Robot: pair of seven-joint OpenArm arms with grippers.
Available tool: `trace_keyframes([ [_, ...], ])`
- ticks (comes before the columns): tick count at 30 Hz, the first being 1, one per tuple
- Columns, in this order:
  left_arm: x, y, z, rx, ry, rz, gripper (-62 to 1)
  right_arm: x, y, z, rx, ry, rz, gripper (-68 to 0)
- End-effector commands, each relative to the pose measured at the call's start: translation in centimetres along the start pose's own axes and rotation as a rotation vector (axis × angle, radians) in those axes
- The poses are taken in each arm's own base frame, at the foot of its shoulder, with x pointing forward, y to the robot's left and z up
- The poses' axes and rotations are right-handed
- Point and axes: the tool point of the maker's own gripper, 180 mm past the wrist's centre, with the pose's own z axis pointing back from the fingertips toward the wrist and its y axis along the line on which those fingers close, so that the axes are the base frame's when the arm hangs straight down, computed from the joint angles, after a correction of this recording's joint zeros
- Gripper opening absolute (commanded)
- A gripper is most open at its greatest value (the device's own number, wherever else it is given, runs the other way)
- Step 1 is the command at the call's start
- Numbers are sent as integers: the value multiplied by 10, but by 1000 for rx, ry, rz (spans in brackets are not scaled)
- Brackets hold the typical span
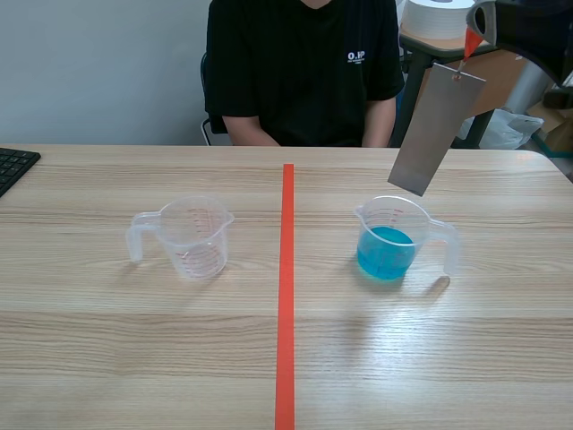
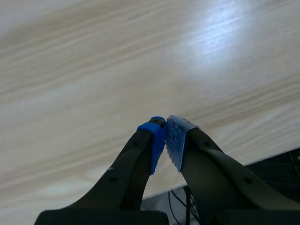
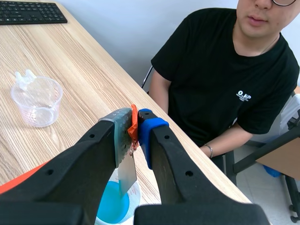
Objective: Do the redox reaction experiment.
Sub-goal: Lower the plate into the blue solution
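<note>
A grey metal strip (image 1: 433,130) with an orange-red tab at its top hangs tilted above the beaker of blue liquid (image 1: 389,240), its lower end just over the rim. My right gripper (image 1: 473,40), raised at the far right, is shut on that tab. In the right wrist view the strip (image 3: 126,173) hangs down from between the fingers of my right gripper (image 3: 135,125), over the blue liquid (image 3: 112,202). An empty clear beaker (image 1: 190,236) stands left of the tape line, also seen as the empty beaker (image 3: 36,100). My left gripper (image 2: 165,136) is shut on nothing over bare table.
A person in a black shirt (image 1: 303,67) sits across the table. A black keyboard (image 1: 12,167) lies at the left edge. An orange-red tape line (image 1: 286,287) runs down the middle of the table. Boxes and a white roll stand behind at the right.
</note>
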Motion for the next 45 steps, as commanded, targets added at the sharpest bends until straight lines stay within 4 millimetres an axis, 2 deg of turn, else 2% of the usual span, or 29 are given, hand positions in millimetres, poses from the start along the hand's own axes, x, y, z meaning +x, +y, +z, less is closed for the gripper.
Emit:
trace_keyframes([
  [1, 1, -4, 3, 2, -14, 25, -560, 11, -4, 1, -9, -28, 21, -658],
  [9, -39, -19, 27, 45, 74, 131, -560, 5, -4, -1, -21, -18, 15, -658],
  [14, -57, -22, 32, 64, 143, 160, -560, -1, 2, -6, -8, 2, 19, -658],
  [19, -64, -27, 33, 63, 177, 168, -560, -15, 5, -10, 7, 23, -12, -658],
  [34, -67, -34, 34, 72, 177, 203, -560, -67, 14, -24, 5, 59, -77, -658],
  [45, -67, -34, 34, 72, 177, 203, -560, -110, 18, -47, 16, 110, -143, -658],
])
